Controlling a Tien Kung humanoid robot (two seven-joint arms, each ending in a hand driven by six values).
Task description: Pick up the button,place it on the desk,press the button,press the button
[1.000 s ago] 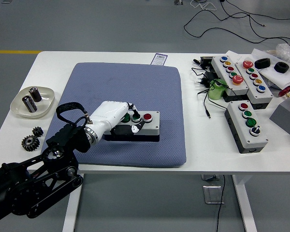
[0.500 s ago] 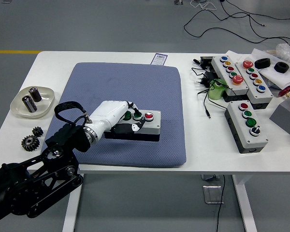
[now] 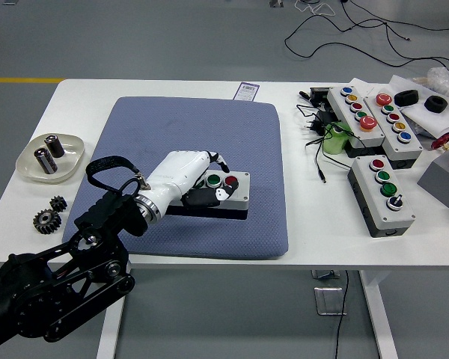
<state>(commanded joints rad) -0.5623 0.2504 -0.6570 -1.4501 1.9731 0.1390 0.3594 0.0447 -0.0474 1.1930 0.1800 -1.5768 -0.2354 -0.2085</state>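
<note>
Left hand [image 3: 185, 178]: white shell on a black arm entering from the lower left; laid over the left part of the button box, fingers curled down onto its top, thumb with black pad across the top, its tip at the red button; not gripping the box.
Button box [image 3: 226, 196]: grey case with black underside, on the blue pad, right of centre and toward the near edge; one green and one red button visible beside the fingertips, left end hidden under the hand.
Blue pad [image 3: 194, 127]: square cushion, middle of the white table; bare apart from box and hand.
White table [image 3: 299, 224]: near edge along the lower part of the view.
Dish [image 3: 30, 161]: pale shallow bowl at the left edge of the table, holding two dark metal cylinders.
Gears [image 3: 49, 213]: two dark toothed wheels, just in front of the dish, well apart from the pad.
Spare button box [image 3: 382, 196]: grey, right of the pad, red, green and black controls on top.
Twin button boxes [image 3: 374, 120]: side by side at the far right, rows of coloured buttons.
Green item [image 3: 334, 139]: among black cables, between pad and twin boxes; kind unclear.
Card [image 3: 246, 91]: small printed label at the pad's far edge.
</note>
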